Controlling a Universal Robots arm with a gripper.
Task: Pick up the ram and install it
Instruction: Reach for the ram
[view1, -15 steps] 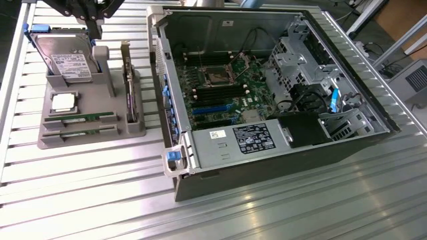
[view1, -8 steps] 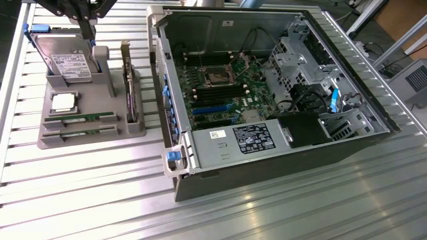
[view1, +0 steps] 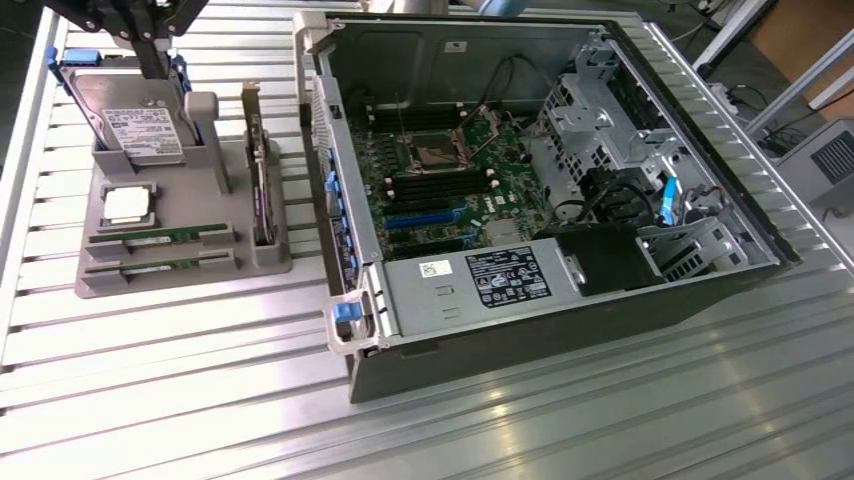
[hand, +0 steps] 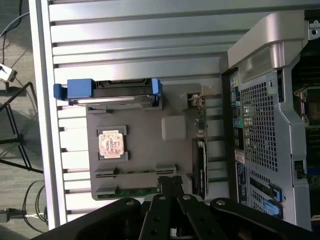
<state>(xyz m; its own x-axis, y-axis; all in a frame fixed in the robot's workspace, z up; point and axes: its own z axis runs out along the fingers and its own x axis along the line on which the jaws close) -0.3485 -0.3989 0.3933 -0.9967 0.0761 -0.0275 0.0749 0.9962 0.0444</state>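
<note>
Two ram sticks (view1: 160, 238) (view1: 163, 264) lie on edge in the front slots of a grey holder (view1: 187, 205). In the wrist view the sticks (hand: 136, 172) (hand: 131, 190) show as thin green strips close to my fingertips. My gripper (view1: 156, 68) hangs above the holder, with its dark fingers pressed together and nothing between them. Seen from the wrist, the gripper (hand: 170, 180) is shut and well above the holder. The open computer case (view1: 350, 150) has black memory slots (view1: 434, 186) on its motherboard.
The holder also carries a square silver processor (view1: 127, 205) and an expansion card (view1: 258, 170) standing on edge. The case stands to the exterior view's right of the holder on a ribbed metal table (view1: 200, 400). A power supply (view1: 487, 280) fills the case's near corner.
</note>
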